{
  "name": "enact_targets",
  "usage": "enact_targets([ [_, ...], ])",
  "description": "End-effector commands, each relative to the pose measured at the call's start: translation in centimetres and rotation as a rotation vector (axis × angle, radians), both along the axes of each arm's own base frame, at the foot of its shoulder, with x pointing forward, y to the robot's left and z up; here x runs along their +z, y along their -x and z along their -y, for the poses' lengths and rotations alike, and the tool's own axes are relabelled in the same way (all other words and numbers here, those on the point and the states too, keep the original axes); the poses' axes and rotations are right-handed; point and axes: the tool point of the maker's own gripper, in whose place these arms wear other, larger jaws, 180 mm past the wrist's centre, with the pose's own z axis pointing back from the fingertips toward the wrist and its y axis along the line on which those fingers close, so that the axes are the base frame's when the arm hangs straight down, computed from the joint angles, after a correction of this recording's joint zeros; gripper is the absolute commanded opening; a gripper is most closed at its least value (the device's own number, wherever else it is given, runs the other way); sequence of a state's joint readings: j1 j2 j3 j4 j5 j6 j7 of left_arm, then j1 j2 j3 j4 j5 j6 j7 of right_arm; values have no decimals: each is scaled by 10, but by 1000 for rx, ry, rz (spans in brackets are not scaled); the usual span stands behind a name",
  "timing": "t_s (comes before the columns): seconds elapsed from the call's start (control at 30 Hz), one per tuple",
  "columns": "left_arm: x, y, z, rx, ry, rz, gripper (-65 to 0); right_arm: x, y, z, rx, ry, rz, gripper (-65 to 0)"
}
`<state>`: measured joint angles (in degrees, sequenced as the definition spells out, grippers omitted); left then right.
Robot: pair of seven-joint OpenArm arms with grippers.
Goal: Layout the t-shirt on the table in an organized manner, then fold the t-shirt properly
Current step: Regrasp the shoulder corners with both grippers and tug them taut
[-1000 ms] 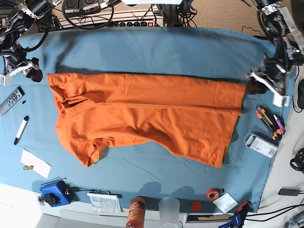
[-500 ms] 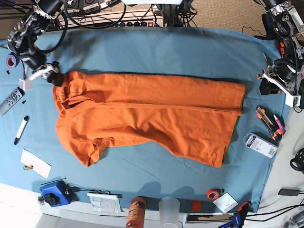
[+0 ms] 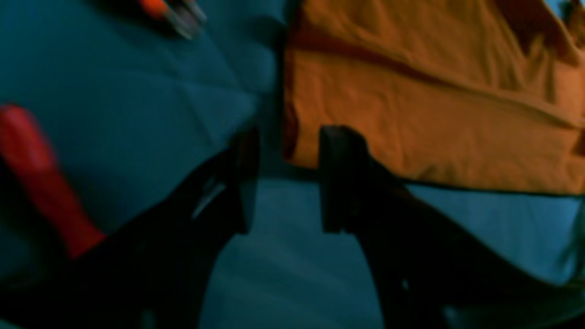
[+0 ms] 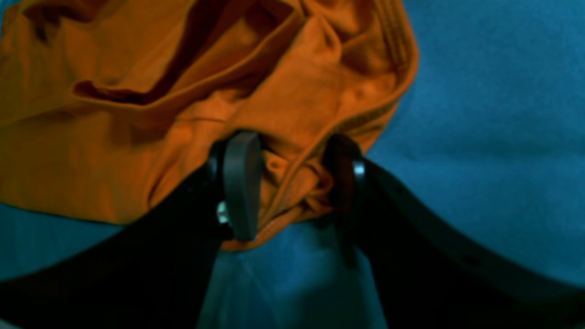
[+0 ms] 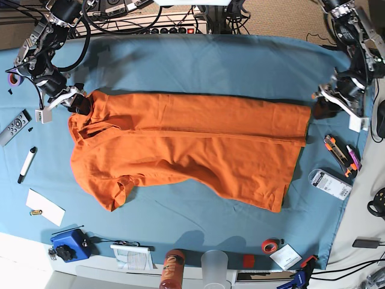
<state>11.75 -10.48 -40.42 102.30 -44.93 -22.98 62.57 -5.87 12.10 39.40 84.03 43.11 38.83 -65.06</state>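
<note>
The orange t-shirt (image 5: 186, 147) lies lengthwise across the blue-teal table (image 5: 204, 60), its upper long edge folded over and one sleeve sticking out at the lower left. My right gripper (image 5: 75, 101) is at the shirt's upper left corner. In the right wrist view it (image 4: 292, 173) stands open, the fingers (image 4: 242, 183) astride a bunched seam of the t-shirt (image 4: 137, 137). My left gripper (image 5: 320, 103) hovers at the upper right hem corner. There it (image 3: 292, 160) is open, with the t-shirt (image 3: 434, 114) corner just beyond the fingertips and nothing clamped.
A remote (image 5: 15, 126), marker (image 5: 27, 164) and white paper (image 5: 45, 206) lie at the left. A blue device (image 5: 69, 244), bottle (image 5: 172, 268), cup (image 5: 215, 265) and orange-red tape roll (image 5: 271, 245) line the near edge. Cutters (image 5: 338, 152) and a packet (image 5: 329, 183) sit right of the shirt.
My right gripper moved from the table's left edge onto the shirt's upper left corner, which bunched slightly rightward. My left gripper swung out to the right and came back to the hem corner.
</note>
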Motion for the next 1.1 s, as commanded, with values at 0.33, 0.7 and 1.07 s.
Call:
enact_targets([
  [0.33,-11,-6,17,7,228,25,-420,5,-2,9,2,40,-7,-402],
  [0.7,-25,-25,30,-4,310,-9,-420,11,-10,9,3,42,12,-446],
  [1.07,-42,-11,45,-51,331,-141,-650,25,-8,35,-54,64,44,-650],
])
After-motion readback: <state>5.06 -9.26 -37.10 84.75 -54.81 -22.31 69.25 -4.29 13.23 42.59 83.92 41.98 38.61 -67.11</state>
